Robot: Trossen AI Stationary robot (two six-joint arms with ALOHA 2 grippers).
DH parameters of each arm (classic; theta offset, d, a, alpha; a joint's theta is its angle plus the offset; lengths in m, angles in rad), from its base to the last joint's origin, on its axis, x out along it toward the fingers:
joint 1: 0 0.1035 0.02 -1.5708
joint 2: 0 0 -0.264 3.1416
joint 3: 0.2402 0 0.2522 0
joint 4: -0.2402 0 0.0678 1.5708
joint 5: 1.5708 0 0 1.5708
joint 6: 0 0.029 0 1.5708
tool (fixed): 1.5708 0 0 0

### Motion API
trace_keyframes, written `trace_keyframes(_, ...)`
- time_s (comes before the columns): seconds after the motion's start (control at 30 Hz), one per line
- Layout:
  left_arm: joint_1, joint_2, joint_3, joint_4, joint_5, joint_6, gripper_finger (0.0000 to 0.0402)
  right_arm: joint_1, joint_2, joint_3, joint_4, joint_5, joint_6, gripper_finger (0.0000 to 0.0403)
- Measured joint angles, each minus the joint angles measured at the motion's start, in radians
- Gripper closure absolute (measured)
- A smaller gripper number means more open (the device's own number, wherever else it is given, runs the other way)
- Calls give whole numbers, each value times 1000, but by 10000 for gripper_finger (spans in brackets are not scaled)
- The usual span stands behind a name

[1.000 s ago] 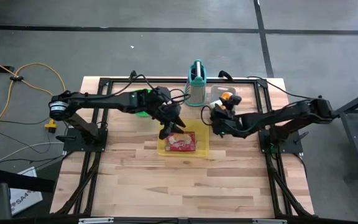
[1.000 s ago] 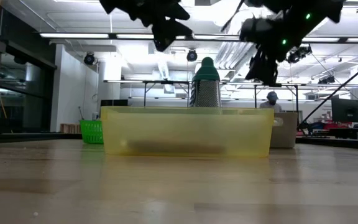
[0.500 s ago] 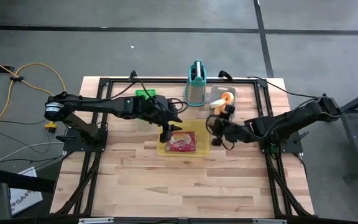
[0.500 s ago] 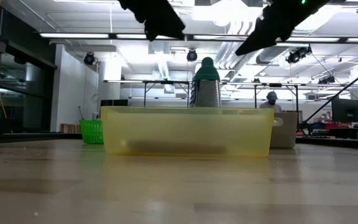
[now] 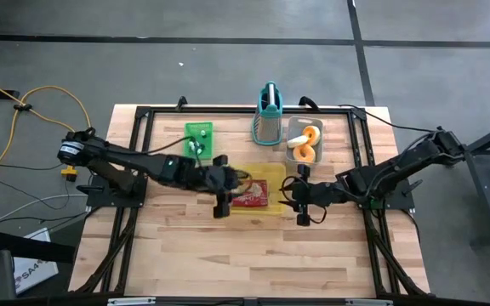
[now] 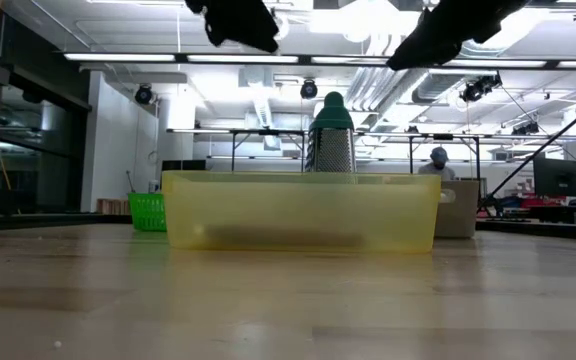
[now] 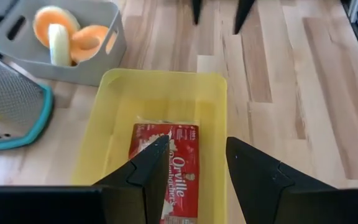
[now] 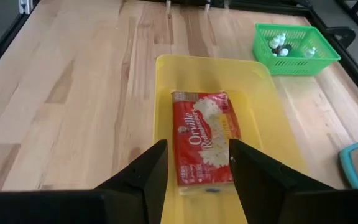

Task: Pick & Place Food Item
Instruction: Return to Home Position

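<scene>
A red popcorn packet [image 5: 247, 198] lies flat on the floor of a yellow bin [image 5: 270, 178] at mid table; both wrist views show it, packet [image 7: 168, 167] and packet [image 8: 201, 144]. My left gripper [image 5: 221, 206] hovers open above the bin's left side. My right gripper [image 5: 301, 211] hovers open just off the bin's right side. Each points at the packet from its own side, well above it. Nothing is between either pair of fingers. In the low view both arms show only at the top, above the bin [image 6: 301, 210].
At the far side stand a green basket [image 5: 199, 138] with small bottles, a teal-handled grater [image 5: 267, 121] and a grey bin [image 5: 304, 141] with orange food pieces. Bare wood lies toward the near edge. A black frame [image 5: 143, 115] runs around the table.
Both grippers have swung from the far side of the yellow bin toward the table's near edge, turning so they face the bin from its left and right sides. The left arm has uncovered the green basket. The packet and bin have stayed in place.
</scene>
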Motion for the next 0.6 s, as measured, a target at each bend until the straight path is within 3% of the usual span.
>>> trace_keyframes(0.2,-113,-64,-42,1,-176,-59,248,0,-11,0,22,-19,56,246)
trace_keyframes(0.33,-158,-165,-156,21,-286,-131,248,0,-40,-8,21,-54,76,249)
trace_keyframes(0.6,-236,-412,-383,113,-402,-184,248,-1,-166,-111,121,-57,83,248)
